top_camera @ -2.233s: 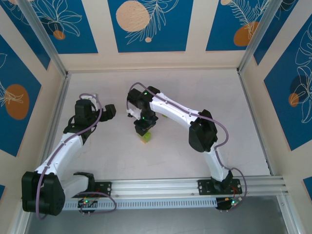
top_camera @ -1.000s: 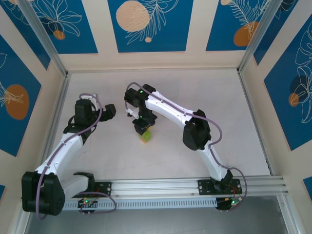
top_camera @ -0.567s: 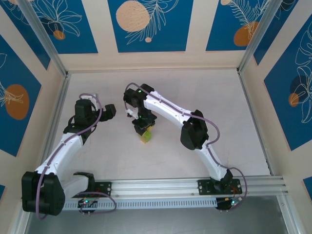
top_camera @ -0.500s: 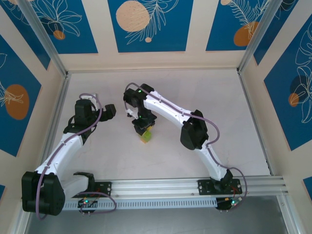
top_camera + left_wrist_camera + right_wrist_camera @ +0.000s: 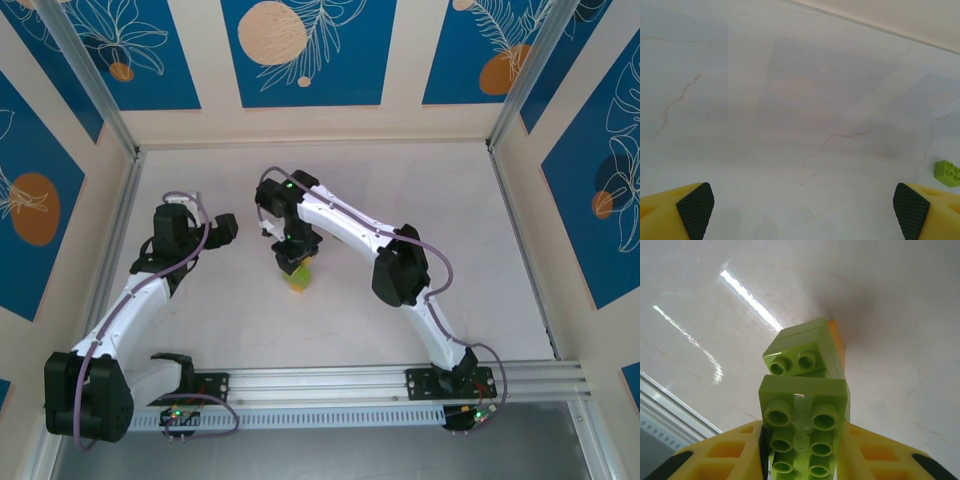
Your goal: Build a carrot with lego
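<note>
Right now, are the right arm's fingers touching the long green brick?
Touching. The right wrist view shows the long lime-green brick clamped between the fingers, with no gap on either side.

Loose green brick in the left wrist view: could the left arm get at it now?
Probably yes: the left gripper is open, and the brick lies on the table some way off to the right.

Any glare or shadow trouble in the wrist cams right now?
Right wrist: two bright glare streaks on the table, dark shadow beyond the carrot, bricks sharp. Left wrist: no glare, only faint soft shadows; stray lime-green brick readable.
</note>
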### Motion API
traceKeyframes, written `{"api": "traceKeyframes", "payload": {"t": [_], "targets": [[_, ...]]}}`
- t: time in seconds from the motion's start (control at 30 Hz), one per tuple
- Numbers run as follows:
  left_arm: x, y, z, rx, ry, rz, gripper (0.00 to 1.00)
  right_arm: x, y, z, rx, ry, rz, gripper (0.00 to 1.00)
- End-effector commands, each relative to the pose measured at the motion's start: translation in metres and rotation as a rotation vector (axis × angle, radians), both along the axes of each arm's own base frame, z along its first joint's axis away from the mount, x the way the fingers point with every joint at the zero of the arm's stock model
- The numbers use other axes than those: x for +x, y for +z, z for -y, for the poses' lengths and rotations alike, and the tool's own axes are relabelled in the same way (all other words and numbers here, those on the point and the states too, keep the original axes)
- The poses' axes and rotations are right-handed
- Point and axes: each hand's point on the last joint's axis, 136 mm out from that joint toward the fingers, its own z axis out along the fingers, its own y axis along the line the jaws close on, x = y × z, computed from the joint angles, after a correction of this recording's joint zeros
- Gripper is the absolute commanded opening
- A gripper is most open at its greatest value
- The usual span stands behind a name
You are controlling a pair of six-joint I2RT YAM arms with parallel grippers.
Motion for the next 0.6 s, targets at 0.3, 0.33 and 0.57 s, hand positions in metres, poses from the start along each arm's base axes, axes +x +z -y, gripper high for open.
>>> {"api": "traceKeyframes", "payload": {"t": [0.3,0.33,0.57], "targets": [[0.002,0.012,0.006,0.003,-0.031,0.043,0.95,0.004,0.012,0.004,0.016,0.075,0.053,0.35],[0.002,0.012,0.006,0.002,-0.031,0.042,0.95,0.004,0.013,0.005,0.013,0.079,0.055,0.36],[0.002,0.012,0.005,0.004,-0.029,0.041,0.95,0.007,0.041,0.003,0.096,0.045,0.112,0.35]]}}
